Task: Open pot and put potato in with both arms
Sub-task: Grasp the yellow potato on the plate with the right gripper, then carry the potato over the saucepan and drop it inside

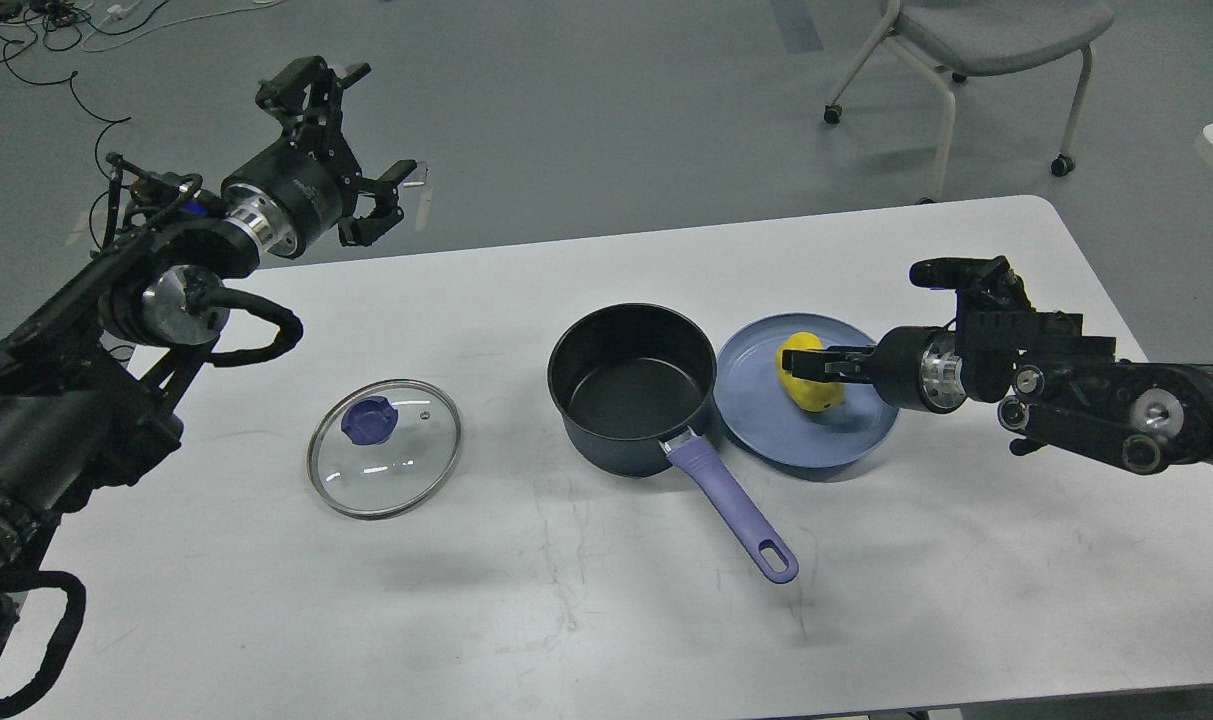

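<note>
**Two pincers, one potato: lid off, transfer pending**

Two pincers stand in very different states. The right pincer (806,366) reaches in from the right, low over the plate, its fingers set on either side of the potato (812,385) and apparently closed on it, though the contact itself is dark and partly hidden. The potato sits on the blue plate (766,425), near its middle. Touching or just beside the plate's left rim stands the pot (632,390), uncovered, its black inside empty, its purple handle (731,505) running toward the near right. The glass lid (385,448) with its blue knob lies flat on the surface (586,620), well to the left of the pot. The left pincer (366,140) hangs high at the far left, beyond the surface's edge, jaws spread wide and holding nothing.

By my reading, opening is finished and the lift of the potato is the step in hand. The risks: the lumpy, rounded potato may slip or roll out of a shallow two-finger grip; a low carry could catch the pot's near wall and shove the pot; dragging rather than lifting might push the plate along.
</note>
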Controlling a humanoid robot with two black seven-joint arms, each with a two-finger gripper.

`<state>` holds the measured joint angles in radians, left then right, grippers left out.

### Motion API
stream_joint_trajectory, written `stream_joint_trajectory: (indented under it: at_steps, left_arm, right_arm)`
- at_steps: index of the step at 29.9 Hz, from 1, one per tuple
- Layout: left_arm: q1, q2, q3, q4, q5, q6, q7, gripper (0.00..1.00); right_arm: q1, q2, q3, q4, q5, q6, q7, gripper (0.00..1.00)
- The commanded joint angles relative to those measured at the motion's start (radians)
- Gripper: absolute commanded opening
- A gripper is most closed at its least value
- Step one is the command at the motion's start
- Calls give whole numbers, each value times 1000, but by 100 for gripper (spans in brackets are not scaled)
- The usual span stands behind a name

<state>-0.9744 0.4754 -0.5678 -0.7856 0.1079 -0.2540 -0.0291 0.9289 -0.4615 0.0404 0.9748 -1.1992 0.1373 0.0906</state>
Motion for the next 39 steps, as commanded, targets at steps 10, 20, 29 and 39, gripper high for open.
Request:
stream_joint_trajectory:
  at_steps: [10,20,29,39]
  left_arm:
    - [13,6,0,2,3,19,-5,98]
    - [11,6,0,2,3,19,-5,98]
    - [11,3,0,2,3,19,-5,98]
    - [14,9,-1,2,3,19,-5,98]
  right_arm:
    - [28,1,-4,-7,1,53,1,27]
    - [112,-11,3,-2,10,53,1,25]
    - [341,29,3,19,92,68,0,25]
    - [373,190,-77,25,118,94,-3,26]
